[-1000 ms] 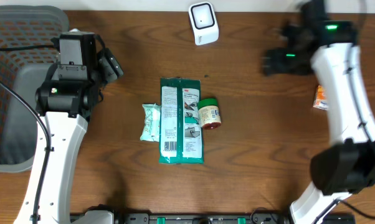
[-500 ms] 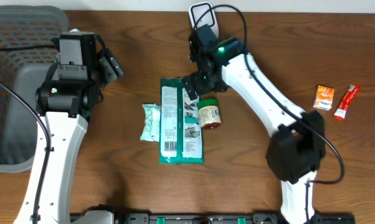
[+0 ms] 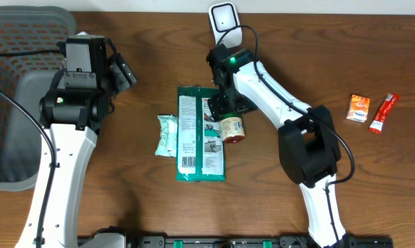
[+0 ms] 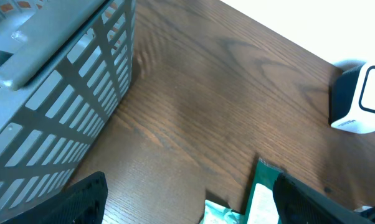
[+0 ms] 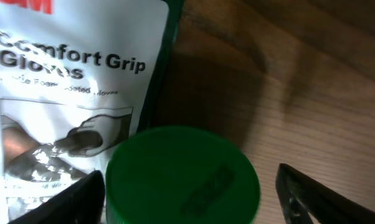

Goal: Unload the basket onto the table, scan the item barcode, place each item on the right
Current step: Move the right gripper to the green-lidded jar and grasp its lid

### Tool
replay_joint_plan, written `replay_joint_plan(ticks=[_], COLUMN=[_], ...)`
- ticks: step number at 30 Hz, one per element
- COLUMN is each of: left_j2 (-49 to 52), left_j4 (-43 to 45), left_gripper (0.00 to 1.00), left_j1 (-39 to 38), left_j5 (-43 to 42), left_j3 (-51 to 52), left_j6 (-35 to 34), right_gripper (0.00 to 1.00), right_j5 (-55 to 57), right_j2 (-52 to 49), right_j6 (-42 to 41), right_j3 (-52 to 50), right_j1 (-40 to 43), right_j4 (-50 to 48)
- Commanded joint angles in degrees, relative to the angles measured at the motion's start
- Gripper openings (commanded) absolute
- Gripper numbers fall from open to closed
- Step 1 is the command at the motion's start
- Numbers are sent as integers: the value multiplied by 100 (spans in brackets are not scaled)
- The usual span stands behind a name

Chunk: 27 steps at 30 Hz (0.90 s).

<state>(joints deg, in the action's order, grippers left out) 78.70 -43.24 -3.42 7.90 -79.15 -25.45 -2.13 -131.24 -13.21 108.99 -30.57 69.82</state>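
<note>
A small jar (image 3: 232,128) with a green lid (image 5: 182,175) lies on the table against the right edge of a green glove package (image 3: 200,134). My right gripper (image 3: 226,110) hangs just over the jar. In the right wrist view the lid sits between the two dark fingers (image 5: 81,200) of the gripper (image 5: 187,199), with wood showing beside the right finger, so the jaws are open. The white scanner (image 3: 225,25) stands at the table's far edge. My left gripper (image 4: 187,205) is open over bare wood near the basket, holding nothing.
A small teal packet (image 3: 167,134) lies left of the glove package. An orange packet (image 3: 358,108) and a red sachet (image 3: 383,112) lie at the far right. A grey basket (image 3: 14,89) stands at the left edge beside the left arm.
The right arm has swung from the table's far right to the middle and come down over the jar. Its jaws have narrowed slightly. The left arm has not moved.
</note>
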Motion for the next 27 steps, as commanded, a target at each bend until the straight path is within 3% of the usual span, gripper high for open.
replay_joint_plan(ticks=[1,9,12,15,23,27], left_j2=[9,9,9,9,9,9], left_j4=[0,0,0,0,0,0], left_gripper=[85,85,85,85,85,85], left_j1=[20,20,20,20,20,20], left_j5=[94,94,94,94,94,94], left_j3=[-68,-68,-68,-68,-68,-68], left_j6=[33,35,35,35,35,35], right_gripper=[78,77,84,99,99,86], right_j5=[-2,57,55,7,-79,-81], right_j2=[-35,-35,-35,-35,-35,-35], right_j6=[-72,-138,-162,-201,-654,-815], right_j3=[-2,-2,-2,-2,-4,-22], right_j1=[15,15,15,15,31,31], right_j4=[26,133,267,330,146,129])
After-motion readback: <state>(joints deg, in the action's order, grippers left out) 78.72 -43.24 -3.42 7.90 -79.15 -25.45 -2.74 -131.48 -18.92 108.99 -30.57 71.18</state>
